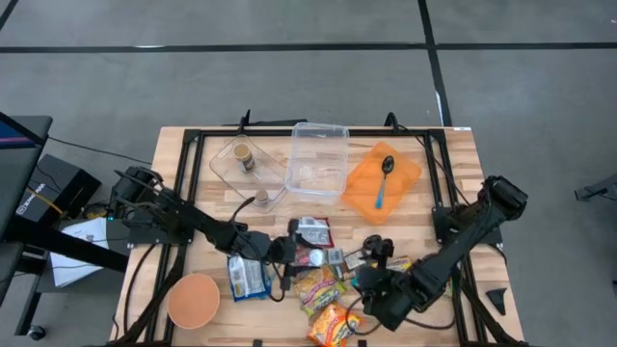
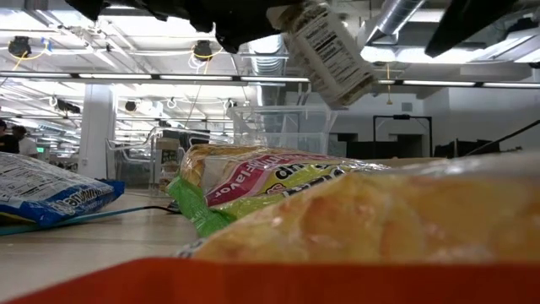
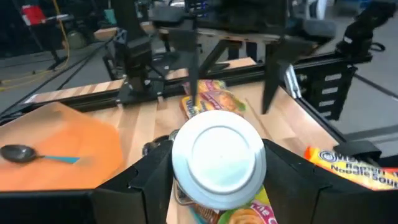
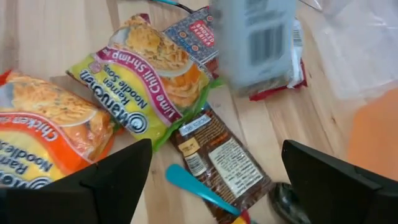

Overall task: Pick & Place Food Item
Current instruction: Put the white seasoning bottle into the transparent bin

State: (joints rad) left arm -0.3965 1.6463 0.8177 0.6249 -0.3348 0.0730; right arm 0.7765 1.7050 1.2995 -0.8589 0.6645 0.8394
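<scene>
The left gripper (image 1: pixel 301 254) hovers over the pile of food packets at the near middle of the table (image 1: pixel 453 164), its fingers (image 3: pixel 140 180) pinching a small white-capped bottle (image 3: pixel 219 158); from the left wrist only the round cap and a sliver of the label show. In the low view the bottle hangs tilted, clear of the table, its top cut off by the dark gripper above. Directly beneath it lie a lime chili shrimp ramen packet (image 4: pixel 140 81) and, nearer the table's front edge, an orange chicken ramen packet (image 4: pixel 37 140) that runs out of frame. The right gripper (image 1: pixel 378 281) sits just right of the bottle, well above the packets, fingers spread wide with nothing between them. A brown sachet (image 4: pixel 217 158) and a teal-handled spoon (image 4: pixel 199 186) lie between its fingertips, the spoon partly hidden. Beyond the bottle stands a clear plastic container (image 1: pixel 318 159); right of that, an orange mat (image 1: pixel 383 183).
</scene>
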